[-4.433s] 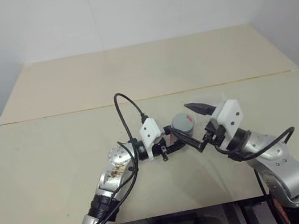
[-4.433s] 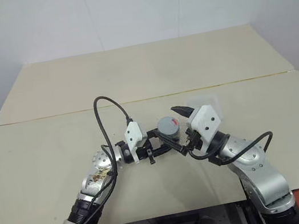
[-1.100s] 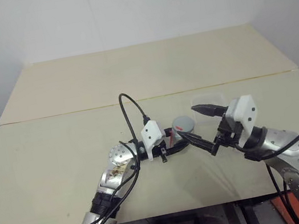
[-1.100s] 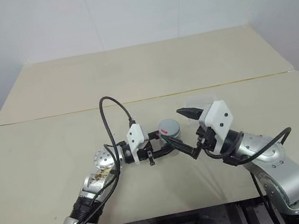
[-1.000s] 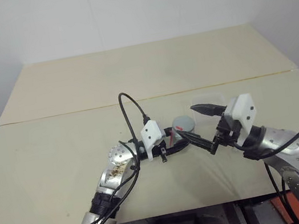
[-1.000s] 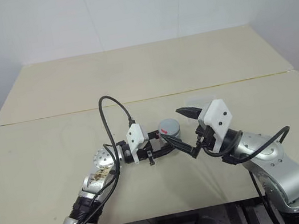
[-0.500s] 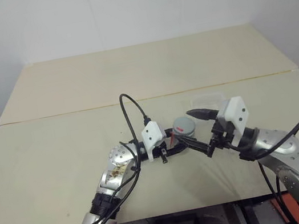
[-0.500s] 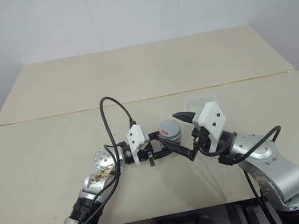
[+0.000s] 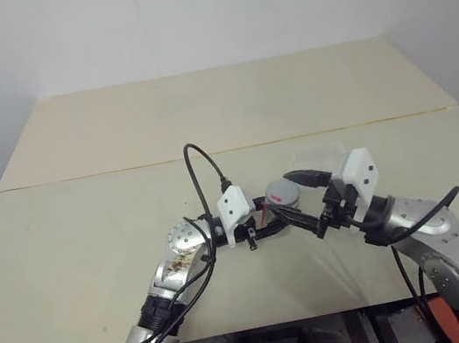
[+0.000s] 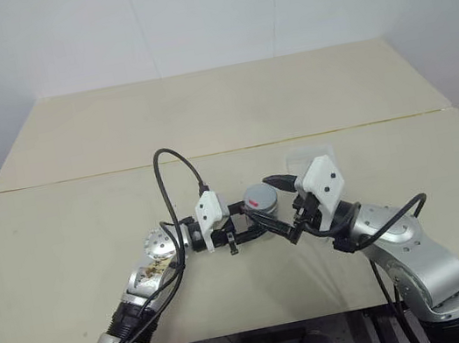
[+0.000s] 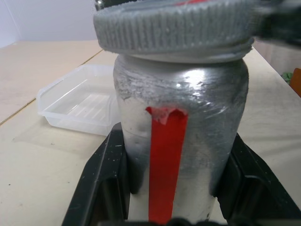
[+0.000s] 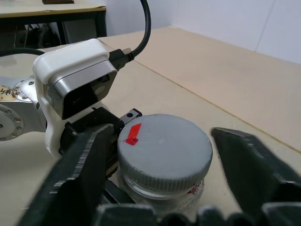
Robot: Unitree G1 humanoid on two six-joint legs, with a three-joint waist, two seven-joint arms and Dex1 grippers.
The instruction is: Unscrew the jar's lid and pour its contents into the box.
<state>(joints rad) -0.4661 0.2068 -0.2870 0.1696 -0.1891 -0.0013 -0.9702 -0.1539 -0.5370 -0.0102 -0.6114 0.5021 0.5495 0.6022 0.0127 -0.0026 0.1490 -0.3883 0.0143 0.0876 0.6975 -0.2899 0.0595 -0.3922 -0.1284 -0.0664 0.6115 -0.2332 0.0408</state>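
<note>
Ribbed matt grey lid (image 12: 164, 152) on the glossy clear jar (image 11: 181, 132); clear plastic box (image 11: 80, 104); matt beige surface (image 9: 90, 240).

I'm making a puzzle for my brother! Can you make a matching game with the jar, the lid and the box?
Things:
1. jar
2. lid
3. box

Clues:
A. clear, lying on the table
B. grey, with a red mark on top
C. gripped by the left gripper

Pairs: 1-C, 2-B, 3-A
</note>
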